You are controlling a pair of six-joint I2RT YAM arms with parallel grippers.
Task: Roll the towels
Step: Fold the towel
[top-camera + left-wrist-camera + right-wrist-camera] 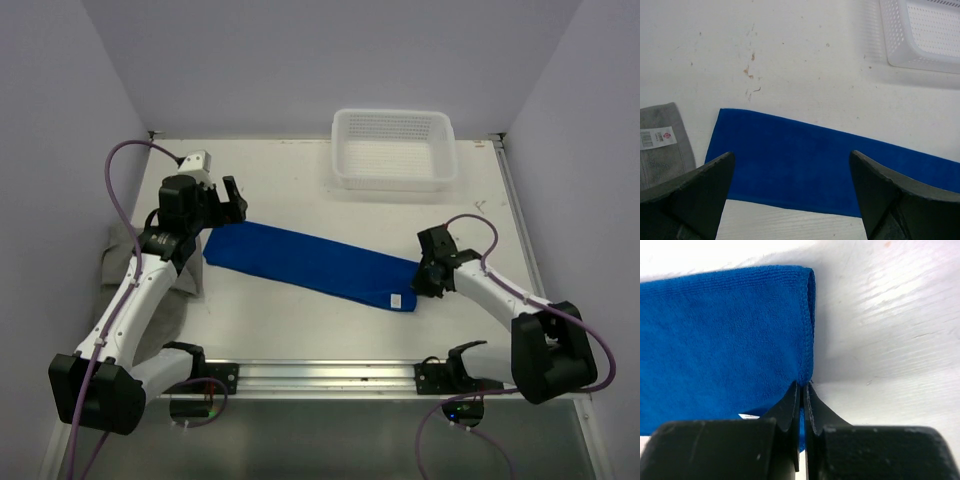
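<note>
**Towel rolling: 0 of 2 rolled, first grip taken**

- Item 1, blue towel (pixel 310 265): lies flat on the table (pixel 280 330) as 1 long folded strip, on the arms' side of the white perforated basket (pixel 393 114) and apart from it. It runs slantwise from far left of the basket to just under its right end. No turn of a roll shows.
- Item 2, grey towel (pixel 118 258): well left of the basket, at the table's left edge and partly under the left arm. It is loose and unrolled, with its white tag (pixel 657 137) showing.
- Right end effector (pixel 803 390): closed, pinching the hemmed end of the blue towel on the basket's right side.
- Left end effector (pixel 233 200): jaws wide apart, holding nothing, above the strip's other end.
- Remaining, by judgement: both rolls in full.
- Room: bare table separates the strip from the basket, with more bare table on the strip's arm side. A roll along the strip would travel left, away from the basket and towards the grey towel.
</note>
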